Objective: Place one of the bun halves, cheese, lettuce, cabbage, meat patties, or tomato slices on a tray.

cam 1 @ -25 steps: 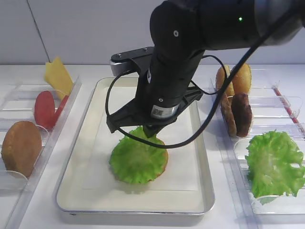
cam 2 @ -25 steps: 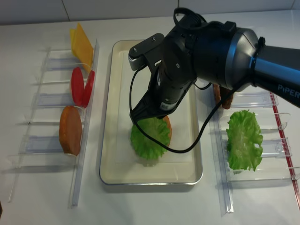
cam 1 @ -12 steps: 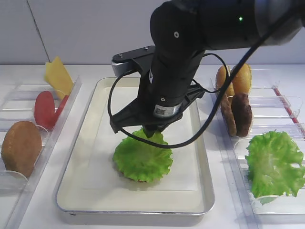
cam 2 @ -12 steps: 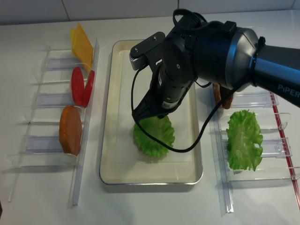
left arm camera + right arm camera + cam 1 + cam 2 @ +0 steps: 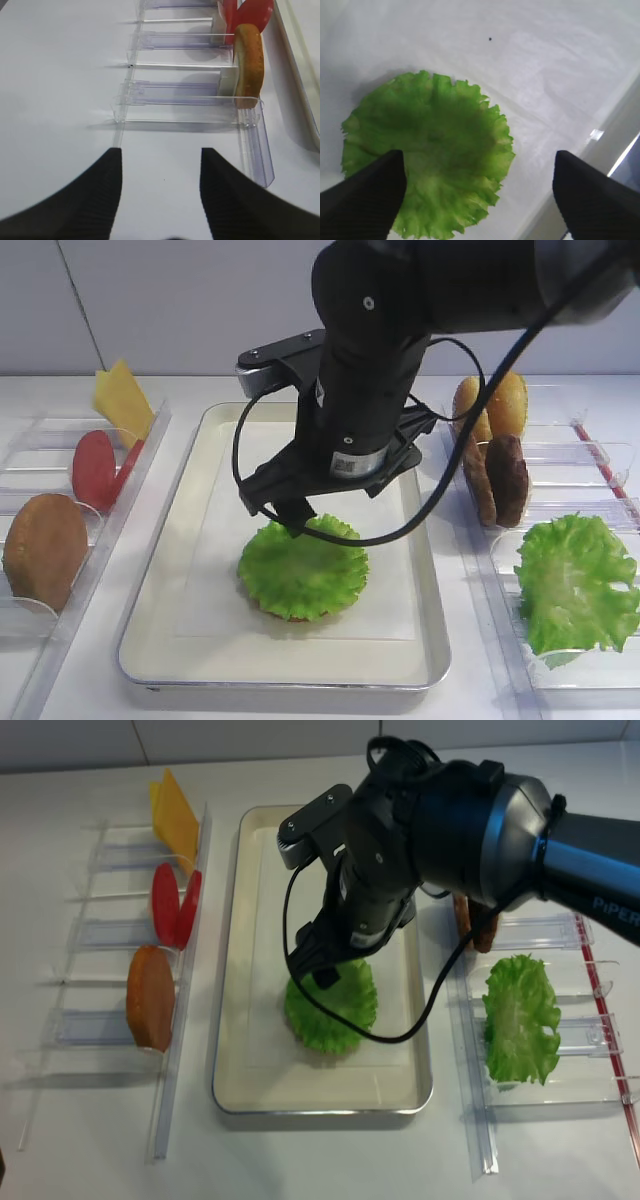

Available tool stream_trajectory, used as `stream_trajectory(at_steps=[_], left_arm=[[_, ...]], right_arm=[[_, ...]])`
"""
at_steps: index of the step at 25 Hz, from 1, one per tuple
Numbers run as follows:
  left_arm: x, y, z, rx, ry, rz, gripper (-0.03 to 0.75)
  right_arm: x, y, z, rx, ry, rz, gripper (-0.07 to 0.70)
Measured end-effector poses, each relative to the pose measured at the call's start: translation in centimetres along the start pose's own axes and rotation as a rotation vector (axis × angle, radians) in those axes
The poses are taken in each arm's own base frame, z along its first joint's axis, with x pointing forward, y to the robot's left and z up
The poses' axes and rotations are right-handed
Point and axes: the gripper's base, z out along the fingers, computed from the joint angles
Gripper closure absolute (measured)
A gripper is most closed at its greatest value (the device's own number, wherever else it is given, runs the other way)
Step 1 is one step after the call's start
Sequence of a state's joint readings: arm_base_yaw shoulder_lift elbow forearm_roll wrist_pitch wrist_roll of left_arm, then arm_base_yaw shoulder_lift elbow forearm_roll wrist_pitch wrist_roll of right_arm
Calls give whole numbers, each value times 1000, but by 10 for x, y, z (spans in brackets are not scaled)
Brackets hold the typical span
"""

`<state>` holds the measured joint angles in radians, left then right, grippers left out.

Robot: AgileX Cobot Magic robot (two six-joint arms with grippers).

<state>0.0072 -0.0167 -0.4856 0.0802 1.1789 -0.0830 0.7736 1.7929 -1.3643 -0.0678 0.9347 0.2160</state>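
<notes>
Right hand (image 5: 479, 187) hangs just above the lettuce (image 5: 302, 569), fingers wide apart and empty; the leaf lies on a bun half on the tray (image 5: 190, 540), so placement looks done.

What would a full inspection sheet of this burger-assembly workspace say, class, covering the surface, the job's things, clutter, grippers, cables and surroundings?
Surface: white table, bare around the racks.
Job's things: round frilly green lettuce leaf lies on a bun half on the silver metal tray, a brown edge showing beneath it. Left clear racks hold yellow cheese slices, red tomato slices and a golden bun half; the right ones hold bun halves, dark meat patties and a bigger irregular green leaf.
Clutter: nothing seen.
Grippers: right gripper open above the lettuce, holding nothing; left gripper open over bare table.
Cables: black cable loops from the right arm above the tray.
Surroundings: pale wall.
</notes>
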Motion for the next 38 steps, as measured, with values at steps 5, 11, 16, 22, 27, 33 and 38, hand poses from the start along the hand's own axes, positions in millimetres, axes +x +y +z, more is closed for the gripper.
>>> stream_trajectory(at_steps=[5,11,16,22,27,33,38], left_arm=[[0,0,0,0,0,0,343],[0,0,0,0,0,0,343],[0,0,0,0,0,0,343],[0,0,0,0,0,0,343],[0,0,0,0,0,0,343],[0,0,0,0,0,0,343],[0,0,0,0,0,0,343]], right_arm=[[1,-4,-48,7,-71,-24,33],[24,-18,-121,51,-186,-89,34],[56,-30,-174,90,-236,-141,34],[100,-41,-232,83,-383,-126,34],[143,-47,-250,35,-453,-112,35],[218,-57,-222,13,-484,-117,39],[265,-61,-181,-11,-515,-119,39]])
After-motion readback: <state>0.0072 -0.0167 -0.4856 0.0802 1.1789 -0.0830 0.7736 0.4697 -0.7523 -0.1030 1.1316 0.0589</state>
